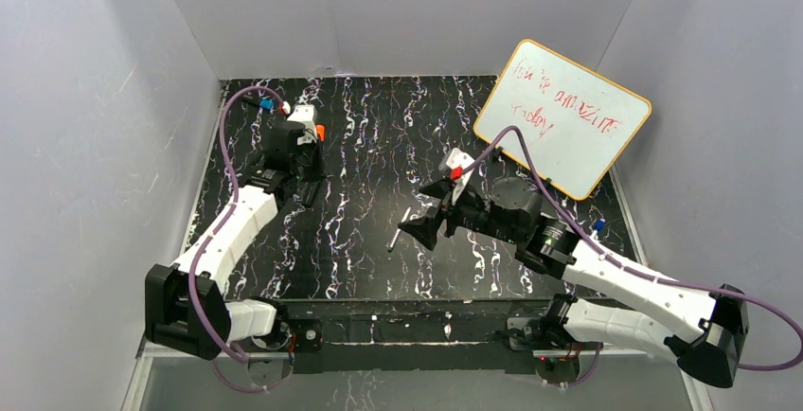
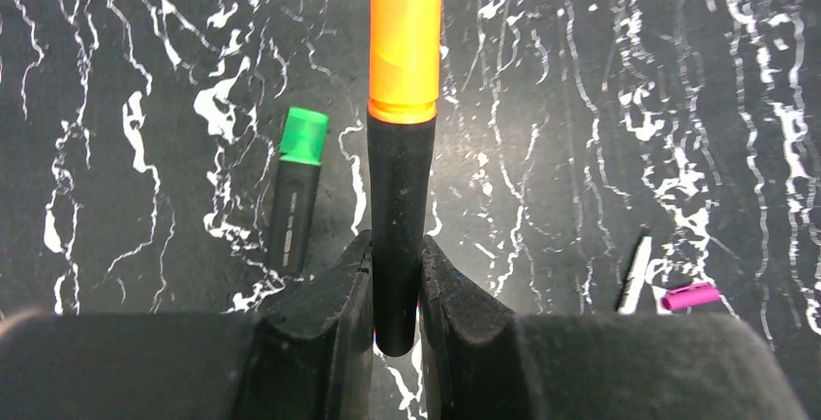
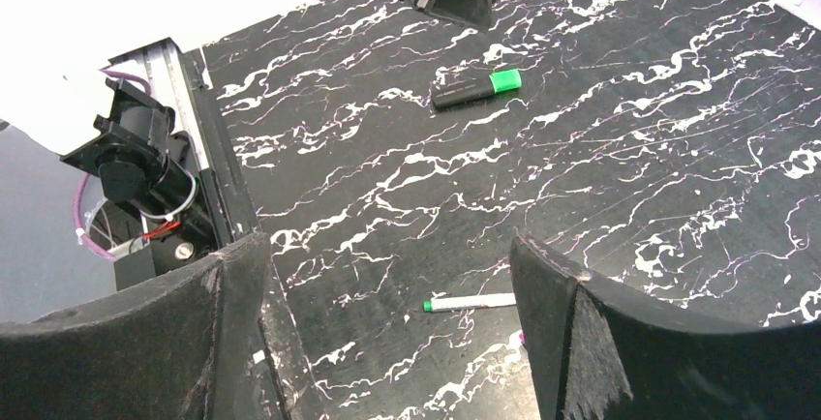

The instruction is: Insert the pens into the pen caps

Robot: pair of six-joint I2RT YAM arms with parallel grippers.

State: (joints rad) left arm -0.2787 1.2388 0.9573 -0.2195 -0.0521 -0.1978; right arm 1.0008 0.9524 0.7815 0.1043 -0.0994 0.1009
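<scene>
Four of five pairs joined, to judge by how things lie; one pair left.

Gripped in the left hand (image 2: 395, 251) by its black barrel: the orange marker (image 2: 399, 197), low in the middle of the left wrist view. Fitted on its far end and running off the top edge: the orange cap (image 2: 405, 33). Apparently lifted off the worktop (image 2: 542, 101); cannot tell how high.

Lying flat just left of that barrel, apart from it: the green marker (image 2: 293, 212), with the green cap (image 2: 304, 135) on.

Left to do: the white pen (image 2: 634, 275), flat at the lower right of the same view and uncapped, and the purple cap (image 2: 690, 295), loose just beside its near end and seemingly not touching it.

Spread wide and holding nothing: the right hand (image 3: 387, 246), hovering over the white pen, which shows low centre between its fingers in the right wrist view, a small green tail end pointing to the left of the frame.

Probably needs both hands for the last join, so likely calls for setting the orange marker down first.

Counted:
- Five pens: three stubby black markers, two thin white pens.
- Five caps: orange, green, purple, two blue. Four fitted, one loose.
- Two hands: one occupied, one free.
- One whiteboard (image 1: 568, 113), upper right of the overhead view, with red scribble on it.
</scene>
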